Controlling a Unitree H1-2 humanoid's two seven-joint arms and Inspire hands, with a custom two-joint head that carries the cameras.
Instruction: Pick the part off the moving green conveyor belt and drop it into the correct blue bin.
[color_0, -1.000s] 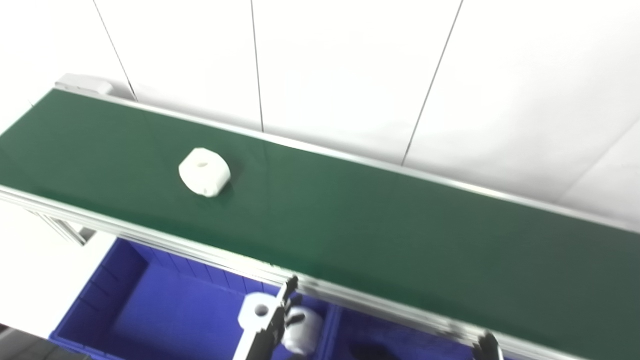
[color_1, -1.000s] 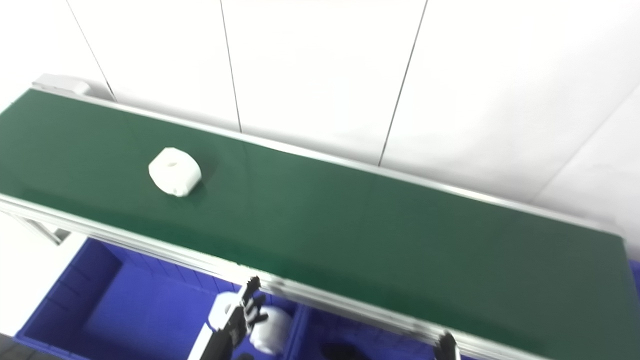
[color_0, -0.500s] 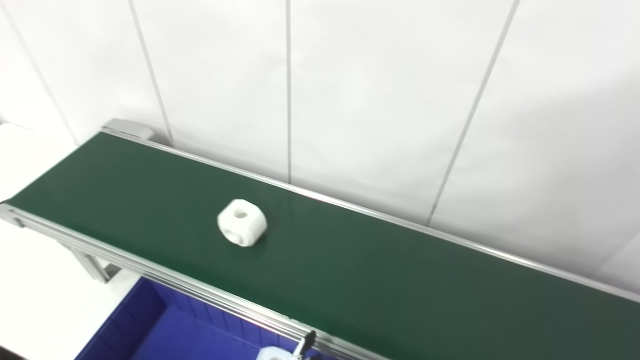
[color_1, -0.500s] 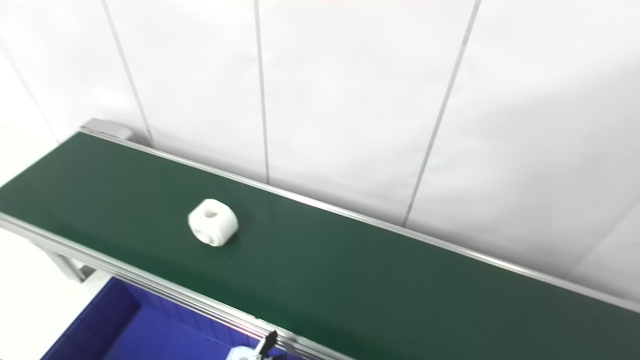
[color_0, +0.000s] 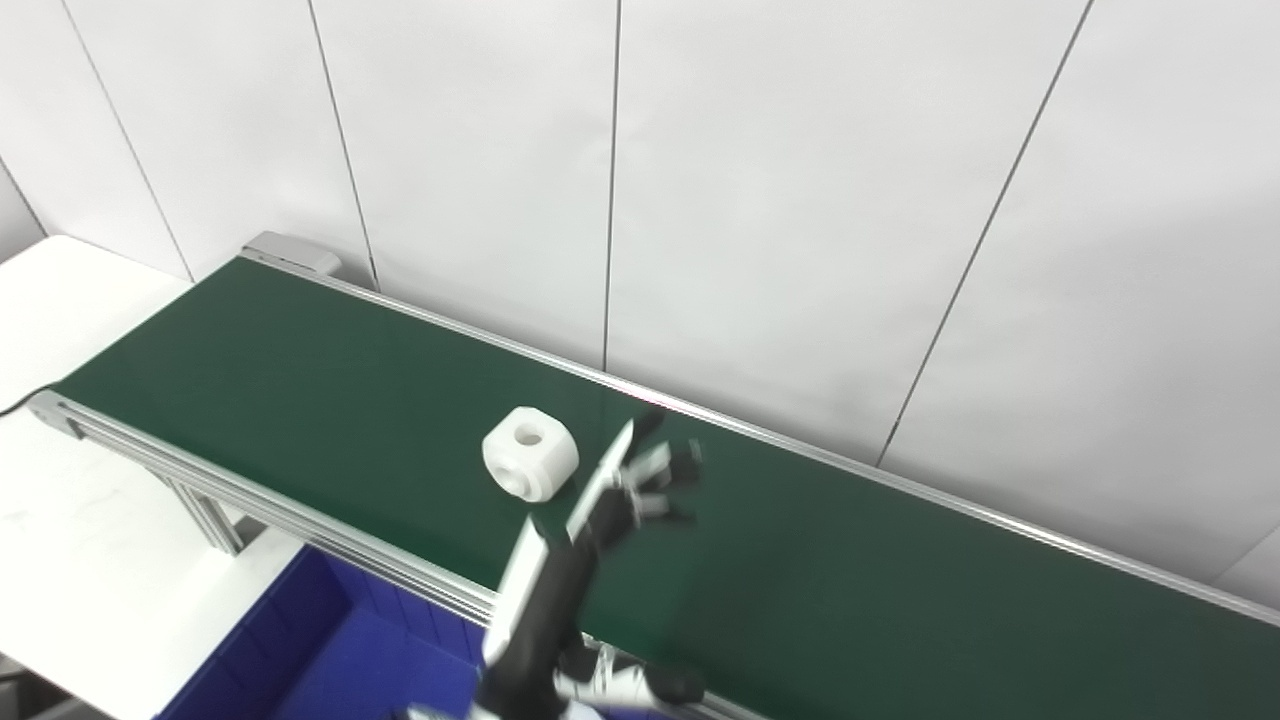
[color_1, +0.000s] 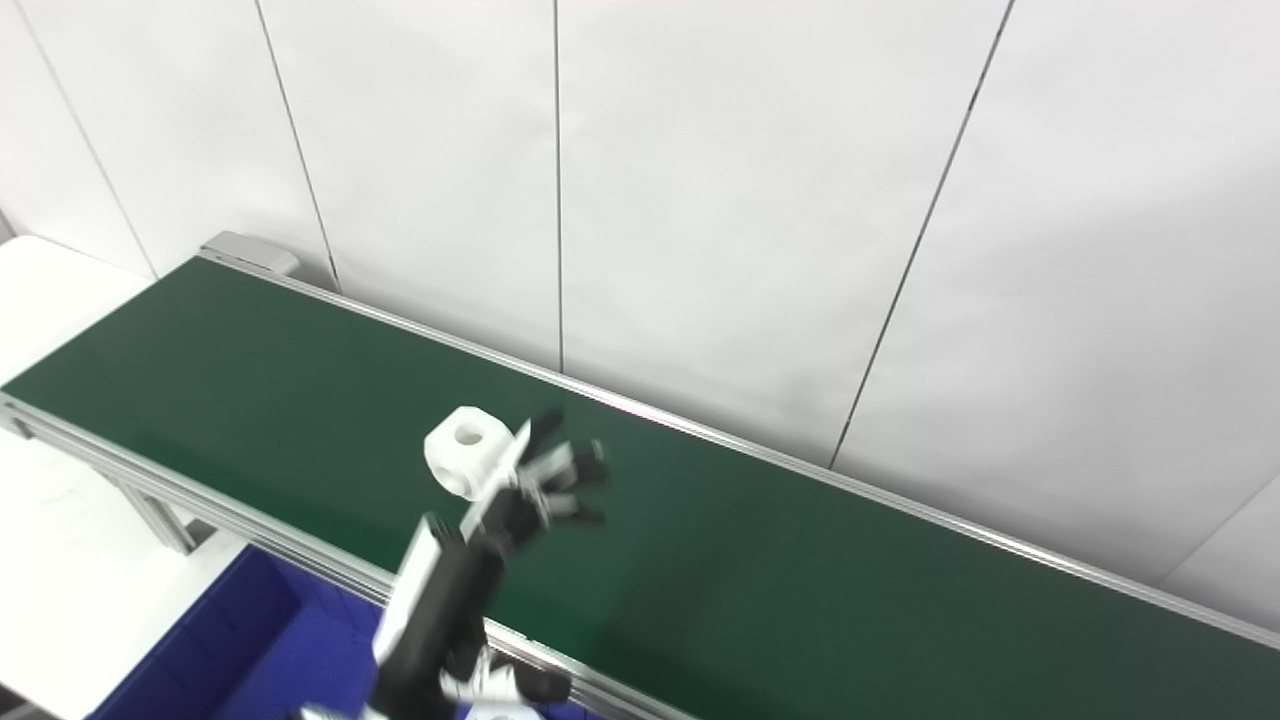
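Left eye view | left hand (color_0: 633, 485) blurred, fingers spread, holding nothing, over belt (color_0: 850, 560) | part (color_0: 530, 466) on belt just left of it, contact unclear | bin (color_0: 300, 660) cut off at bottom edge | right hand unseen

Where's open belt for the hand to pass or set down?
Bare conveyor belt runs right of the left hand to the frame edge, and left of the white part to the belt's end. Tight only where the hand, fingers spread, is just right of the part.
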